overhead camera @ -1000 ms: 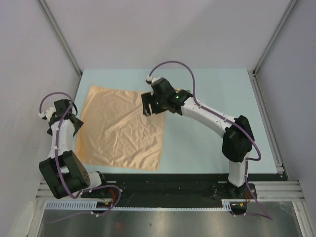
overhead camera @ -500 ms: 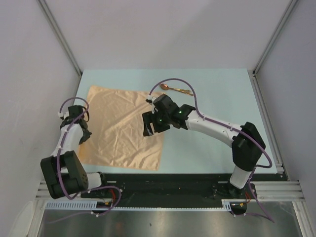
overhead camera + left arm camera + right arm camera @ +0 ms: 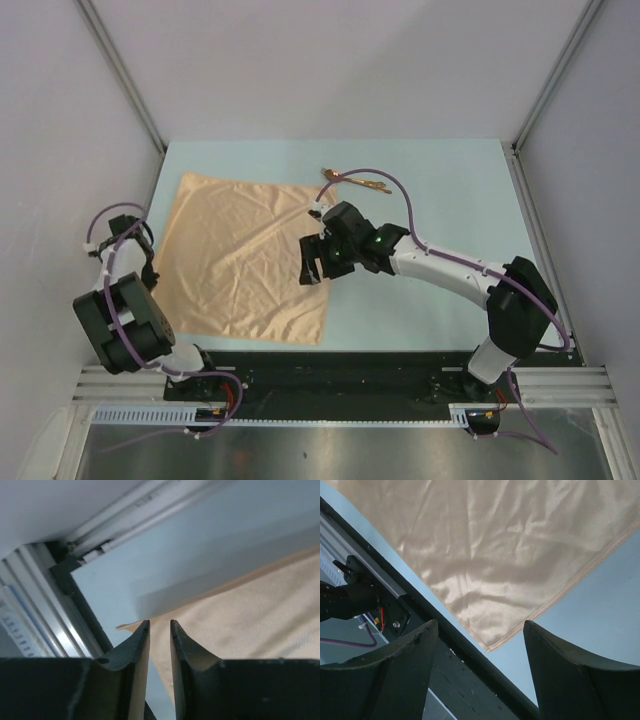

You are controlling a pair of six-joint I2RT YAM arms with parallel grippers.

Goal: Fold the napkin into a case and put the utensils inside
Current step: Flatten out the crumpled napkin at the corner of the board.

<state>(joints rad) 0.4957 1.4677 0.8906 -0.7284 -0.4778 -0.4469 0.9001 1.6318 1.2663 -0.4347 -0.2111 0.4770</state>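
Left jaws: drawn close together, with only a thin slit between the tips. No cloth is caught there.
At the left tips: a corner of the napkin [image 3: 250,610] lies right at them in the left wrist view. The cloth spreads away toward 3 o'clock in that view, and the metal rail [image 3: 30,605] sits at 9 o'clock.
Right jaws: spread wide, holding nothing, hanging over the napkin's right edge.
Under the right jaws: you see the napkin's near-right corner lying flat with its hem showing, close to the black base rail.
Napkin: open and unfolded, lightly creased and turned a little askew. It covers the left half of the light blue worktop [image 3: 440,200].
Utensils [image 3: 352,178]: copper-gold, lying on bare worktop at about 1 o'clock from the right jaws, near the napkin's far-right corner. They are too small for you to tell the pieces apart.
Left arm [image 3: 112,310]: stands at 9 o'clock of the napkin, close to the left wall.
Right arm [image 3: 440,265]: reaches in from its base at about 4 o'clock of the napkin.
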